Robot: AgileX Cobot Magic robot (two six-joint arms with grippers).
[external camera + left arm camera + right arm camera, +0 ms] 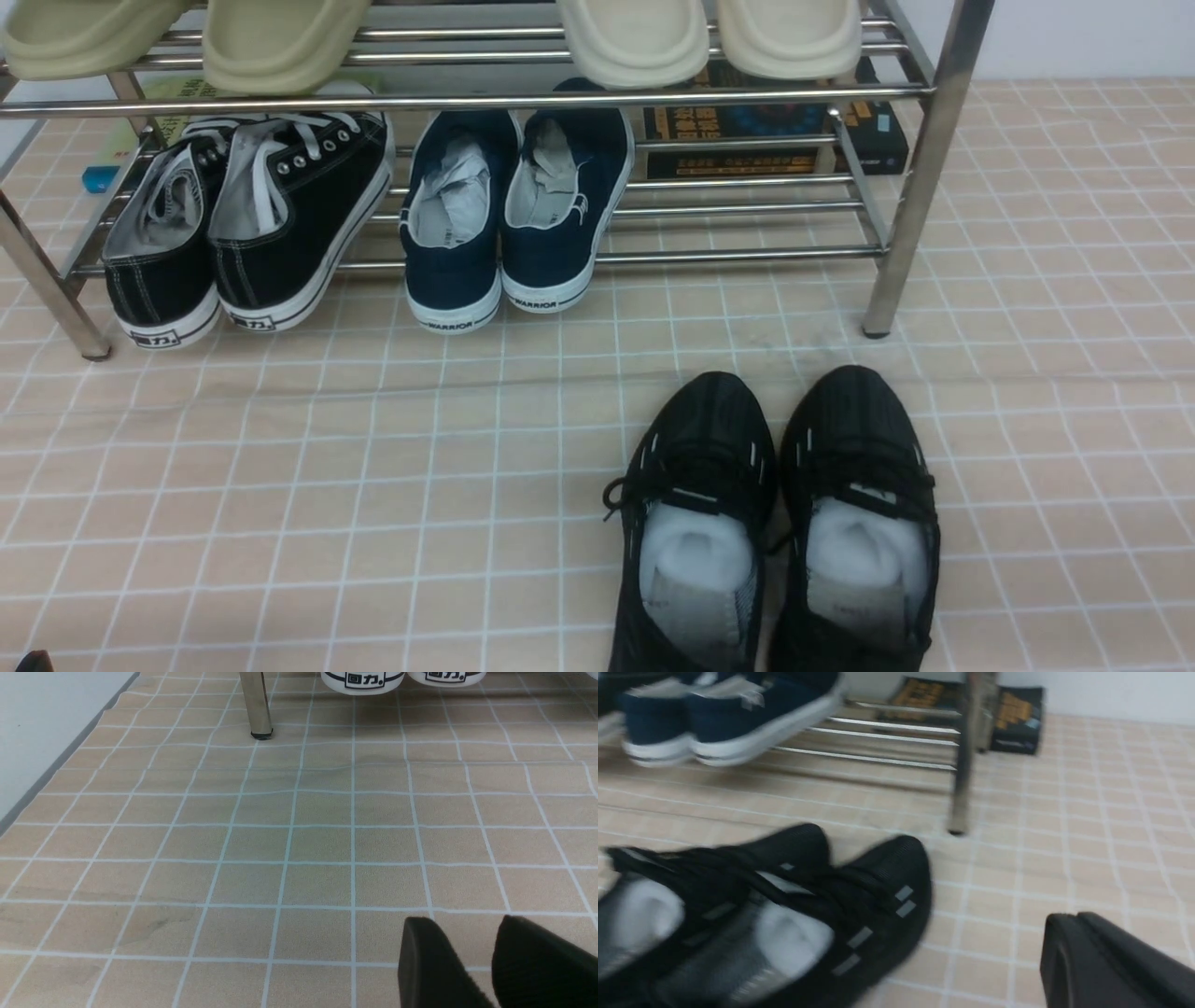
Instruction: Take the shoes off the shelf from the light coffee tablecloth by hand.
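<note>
Shoes (pixel 775 523), a black knit pair stuffed with white paper, sit side by side on the light coffee tablecloth (pixel 280 485), off the shelf (pixel 920 168), toes toward it. My left claw (pixel 495 961) hovers over bare cloth well to their left, fingers slightly apart, holding nothing. On the shelf's lower tier, black canvas sneakers (pixel 243 224) sit left of navy ones (pixel 513 215). My right claw (pixel 1106 961), just right of the shoes, is pressed together and empty.

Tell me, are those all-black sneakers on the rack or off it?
Off. The all-black sneakers sit side by side on the tablecloth, in front of the chrome shoe rack.
</note>
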